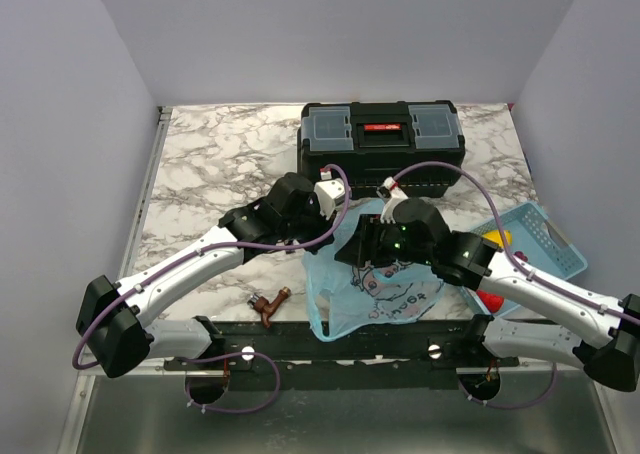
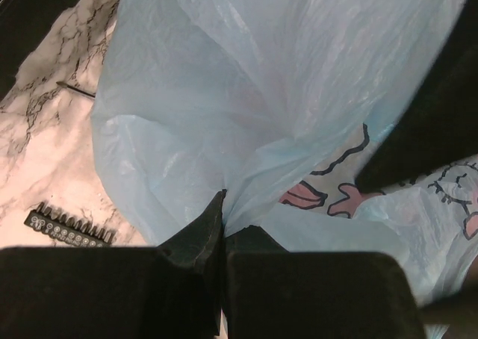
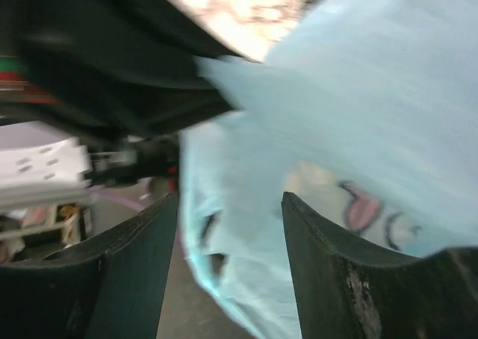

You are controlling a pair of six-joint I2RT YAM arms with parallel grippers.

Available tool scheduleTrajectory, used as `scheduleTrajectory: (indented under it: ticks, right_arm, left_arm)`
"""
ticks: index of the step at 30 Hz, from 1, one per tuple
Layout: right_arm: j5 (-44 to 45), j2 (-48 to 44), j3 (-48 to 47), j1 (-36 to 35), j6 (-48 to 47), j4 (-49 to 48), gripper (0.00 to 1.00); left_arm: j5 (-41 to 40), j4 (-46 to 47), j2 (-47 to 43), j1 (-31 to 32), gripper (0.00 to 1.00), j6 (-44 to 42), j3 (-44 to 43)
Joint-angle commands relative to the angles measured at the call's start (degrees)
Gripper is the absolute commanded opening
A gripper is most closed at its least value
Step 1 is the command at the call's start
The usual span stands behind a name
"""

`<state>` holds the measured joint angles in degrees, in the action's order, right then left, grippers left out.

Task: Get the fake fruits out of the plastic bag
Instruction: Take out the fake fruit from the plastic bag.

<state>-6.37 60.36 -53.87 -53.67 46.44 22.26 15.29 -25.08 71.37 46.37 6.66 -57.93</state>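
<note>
The thin, crinkly light-blue plastic bag (image 1: pixel 345 294) printed with pink cartoons lies crumpled at the white marbled table's (image 1: pixel 200 164) near edge, between the arms; its fake fruits are hidden. The left gripper (image 2: pixel 224 231) pinches a fold on the bag's left side. The right gripper (image 3: pixel 231 234), jaws apart, sits directly over the bag's middle and is probably nearer the contents.

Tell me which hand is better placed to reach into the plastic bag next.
Probably right. The left hand is shut, pinching the plastic bag; the right hand is open at the bag.
</note>
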Motion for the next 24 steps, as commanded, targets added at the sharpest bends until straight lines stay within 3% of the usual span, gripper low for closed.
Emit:
scheduleTrajectory:
  ticks: [1,5,13,24]
  right_arm:
    - [15.8,-2.6,7.0,-0.6,0.6,-1.4,0.59]
    - [17.6,3.1,9.7,-0.6,-0.3,-3.7,0.56]
    - [34.1,11.8,11.9,-0.6,-0.7,-10.5,0.58]
    - [48.3,15.6,17.2,-0.5,0.2,-24.1,0.68]
  left_arm:
    - [-3.6,-1.3,-0.3,0.2,0.00,0.2,-0.3]
    - [-2.8,-0.7,-0.8,0.2,0.00,0.3,-0.1]
    - [0.1,-0.3,0.1,0.3,0.00,0.4,0.0]
    - [4.1,0.2,2.2,0.6,0.00,1.7,-0.3]
